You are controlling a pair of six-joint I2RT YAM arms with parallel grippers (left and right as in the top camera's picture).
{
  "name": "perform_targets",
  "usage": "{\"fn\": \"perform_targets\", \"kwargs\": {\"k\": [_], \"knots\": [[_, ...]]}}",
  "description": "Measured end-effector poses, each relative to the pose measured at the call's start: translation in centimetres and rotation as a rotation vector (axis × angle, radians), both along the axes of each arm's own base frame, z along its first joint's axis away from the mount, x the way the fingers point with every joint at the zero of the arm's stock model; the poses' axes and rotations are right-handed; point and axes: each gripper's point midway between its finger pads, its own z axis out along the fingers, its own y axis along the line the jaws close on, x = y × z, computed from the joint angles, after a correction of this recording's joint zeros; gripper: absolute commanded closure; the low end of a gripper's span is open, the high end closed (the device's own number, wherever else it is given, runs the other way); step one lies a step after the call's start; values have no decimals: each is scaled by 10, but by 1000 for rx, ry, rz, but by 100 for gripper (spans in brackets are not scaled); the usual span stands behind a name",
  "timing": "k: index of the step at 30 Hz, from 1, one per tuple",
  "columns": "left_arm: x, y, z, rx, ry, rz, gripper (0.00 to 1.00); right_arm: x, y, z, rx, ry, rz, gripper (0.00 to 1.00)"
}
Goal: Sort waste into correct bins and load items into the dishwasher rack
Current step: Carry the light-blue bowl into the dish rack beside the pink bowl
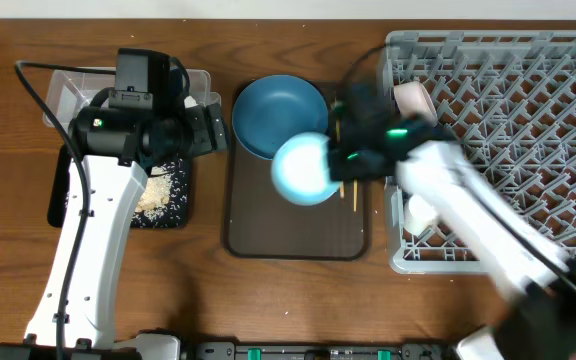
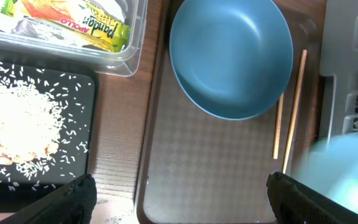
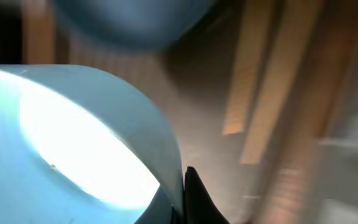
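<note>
The pale blue bowl (image 1: 305, 168) hangs tilted over the brown serving tray (image 1: 298, 235), with my right gripper (image 1: 342, 160) shut on its rim. In the right wrist view the bowl's wall (image 3: 73, 137) is pinched at the gripper (image 3: 186, 193). The dark blue bowl (image 1: 273, 108) lies at the tray's far end, and two chopsticks (image 2: 294, 106) lie along the tray's right side. My left gripper (image 2: 179, 205) stands open and empty by the tray's left side. The grey dishwasher rack (image 1: 528, 90) stands at the right.
A clear tub (image 2: 132, 59) holds a yellow-green wrapper (image 2: 92, 25). A black tray (image 2: 89, 93) beside it holds white rice (image 2: 17, 124). A whitish cup-like thing (image 1: 411, 98) and another white item (image 1: 420, 210) sit at the rack's left edge.
</note>
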Motion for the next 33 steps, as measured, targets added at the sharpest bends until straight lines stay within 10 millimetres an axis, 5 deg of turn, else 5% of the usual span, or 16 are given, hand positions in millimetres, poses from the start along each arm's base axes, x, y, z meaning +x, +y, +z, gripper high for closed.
{"fn": "perform_targets", "kwargs": {"k": [4, 6, 12, 19, 33], "knots": [[0, 0, 0, 0, 0, 0, 10, 20, -96, 66, -139, -230, -266, 99], [0, 0, 0, 1, 0, 0, 10, 18, -137, 82, -234, -287, -382, 99], [0, 0, 0, 0, 0, 0, 10, -1, -205, 84, -562, -269, -536, 99], [0, 0, 0, 0, 0, 0, 10, -1, -229, 70, -846, -215, -534, 99], [0, 0, 0, 0, 0, 0, 10, 15, -215, 31, -1245, -104, -259, 99]]}}
